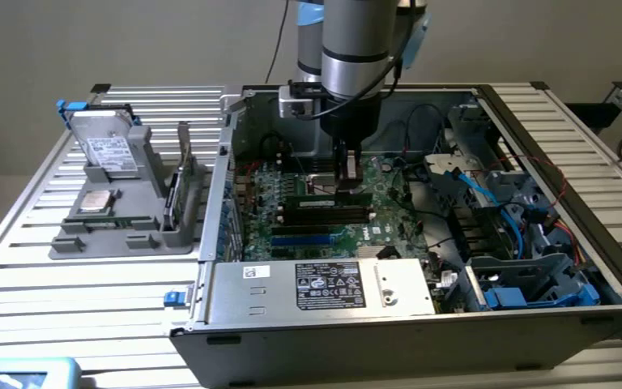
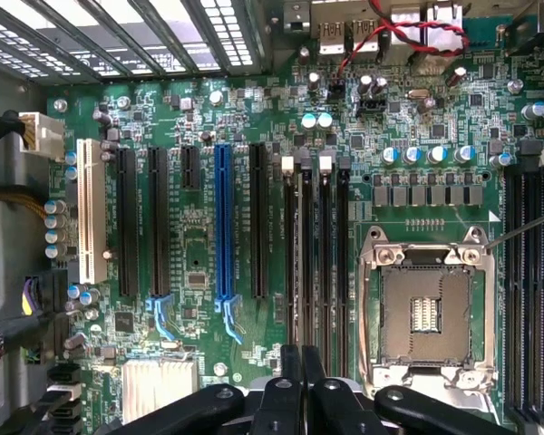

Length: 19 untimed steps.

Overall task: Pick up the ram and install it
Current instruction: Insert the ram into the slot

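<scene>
Reading this as seating, I have the gripper (image 1: 347,188) low over the motherboard (image 2: 199,263), fingers (image 2: 291,381) pressed together; the ram (image 1: 320,194) seems to be held between their tips.

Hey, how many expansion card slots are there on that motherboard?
6, in a row: a white slot, two long black slots, a short black slot, a blue slot, then another long black slot. The gripper may hide more.

Arm (image 1: 356,40) upright, pointing straight down, fingers (image 2: 292,376) closed tight together
</scene>
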Each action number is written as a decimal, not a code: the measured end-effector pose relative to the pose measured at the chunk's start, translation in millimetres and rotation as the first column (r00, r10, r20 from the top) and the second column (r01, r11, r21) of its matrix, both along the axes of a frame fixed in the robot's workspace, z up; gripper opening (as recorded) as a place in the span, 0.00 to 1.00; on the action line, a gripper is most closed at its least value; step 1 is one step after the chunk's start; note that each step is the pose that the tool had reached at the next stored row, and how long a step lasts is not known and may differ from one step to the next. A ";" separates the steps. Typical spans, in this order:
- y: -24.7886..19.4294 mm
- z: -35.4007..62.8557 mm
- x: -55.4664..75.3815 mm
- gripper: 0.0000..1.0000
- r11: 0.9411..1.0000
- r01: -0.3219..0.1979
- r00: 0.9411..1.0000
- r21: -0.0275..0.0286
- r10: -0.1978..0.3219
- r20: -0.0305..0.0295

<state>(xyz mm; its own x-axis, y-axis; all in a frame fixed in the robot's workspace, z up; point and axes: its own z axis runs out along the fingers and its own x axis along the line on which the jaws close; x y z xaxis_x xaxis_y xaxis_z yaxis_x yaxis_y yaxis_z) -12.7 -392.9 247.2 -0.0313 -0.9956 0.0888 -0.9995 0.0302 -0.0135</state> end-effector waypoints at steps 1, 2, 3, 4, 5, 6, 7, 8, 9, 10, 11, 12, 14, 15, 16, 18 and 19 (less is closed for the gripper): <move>-0.4 -0.5 0.0 0.12 1.000 -0.001 1.000 0.000 0.001 0.000; -0.9 -0.8 0.0 0.12 1.000 -0.002 1.000 0.000 0.002 0.000; -1.5 -0.9 0.0 0.12 1.000 -0.003 1.000 0.000 0.003 0.000; -2.1 -1.0 0.0 0.12 1.000 -0.004 1.000 0.000 0.004 0.000; -3.0 -1.0 0.0 0.12 1.000 -0.006 1.000 0.000 0.006 0.000; -3.9 -1.0 0.0 0.12 1.000 -0.007 1.000 0.000 0.007 0.000; -4.5 -1.2 0.0 0.12 1.000 -0.008 1.000 0.000 0.008 0.000; -5.0 -1.2 0.0 0.12 1.000 -0.010 1.000 0.001 0.010 0.000; -5.4 -1.3 -0.1 0.12 1.000 -0.011 1.000 0.003 0.011 0.000; -5.6 -1.3 0.0 0.12 1.000 -0.012 1.000 0.005 0.012 0.000; -5.7 -1.5 0.0 0.12 1.000 -0.013 1.000 0.008 0.013 0.000; -5.8 -1.6 -0.1 0.12 1.000 -0.014 1.000 0.012 0.014 0.000; -5.9 -2.0 0.0 0.12 1.000 -0.015 1.000 0.020 0.015 -0.002; -6.1 -2.3 0.0 0.12 1.000 -0.016 1.000 0.023 0.016 -0.003; -6.2 -2.5 0.0 0.12 1.000 -0.017 1.000 0.025 0.017 -0.005; -6.7 -2.8 0.0 0.12 0.999 -0.020 1.000 0.028 0.020 -0.011; -7.0 -2.9 0.0 0.12 0.999 -0.021 1.000 0.028 0.022 -0.013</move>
